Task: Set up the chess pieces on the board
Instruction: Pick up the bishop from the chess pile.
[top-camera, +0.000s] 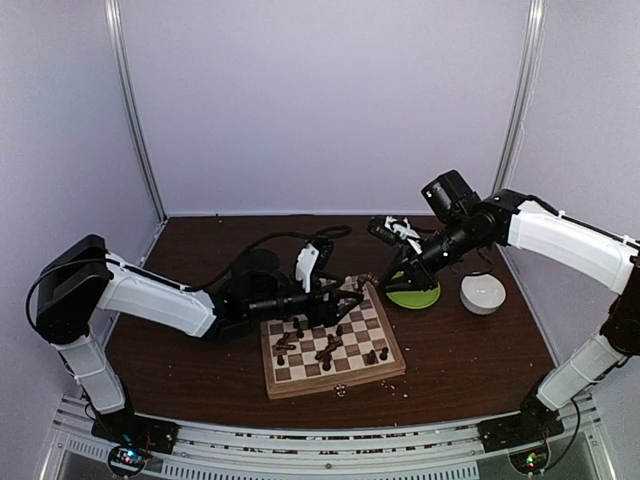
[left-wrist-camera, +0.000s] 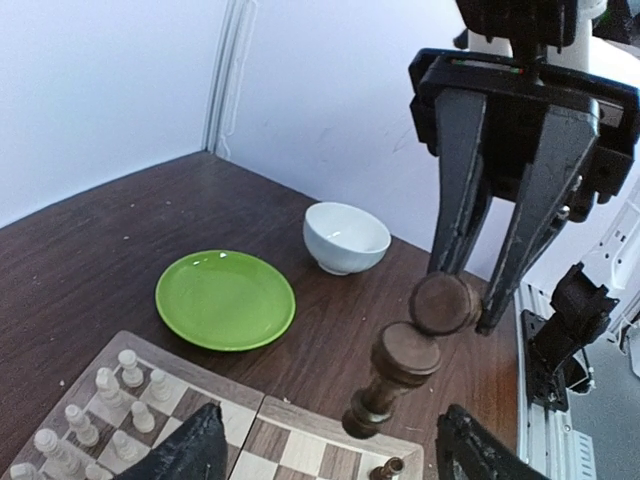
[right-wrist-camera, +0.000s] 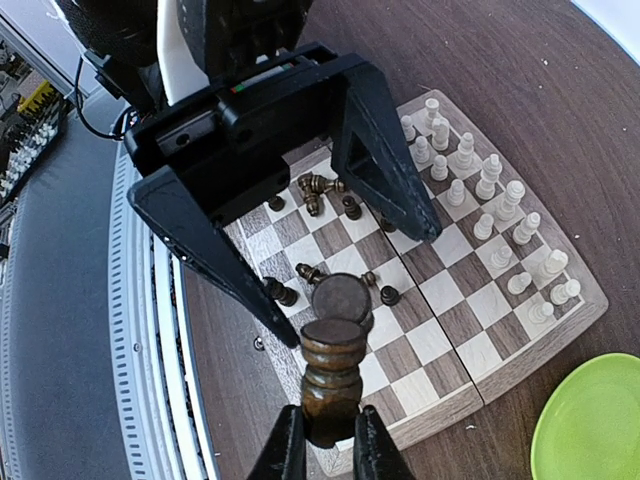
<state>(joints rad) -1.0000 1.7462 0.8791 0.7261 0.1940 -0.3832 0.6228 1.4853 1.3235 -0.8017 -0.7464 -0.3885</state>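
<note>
My right gripper (right-wrist-camera: 332, 440) is shut on a dark brown chess piece (right-wrist-camera: 332, 385), held in the air over the board's (right-wrist-camera: 470, 330) corner. A second dark piece (left-wrist-camera: 395, 375) hangs base to base against it, head down, with no finger on it. My left gripper (left-wrist-camera: 330, 450) stands open around both, its fingers (right-wrist-camera: 390, 170) wide apart. Pale pieces (right-wrist-camera: 490, 210) stand in rows on the board's far side. Several dark pieces (top-camera: 325, 350) lie or stand scattered on the near side.
A round green plate (top-camera: 413, 296) lies just right of the board, under my right arm. A white bowl (top-camera: 483, 294) sits further right. A small loose bit (top-camera: 341, 391) lies at the board's front edge.
</note>
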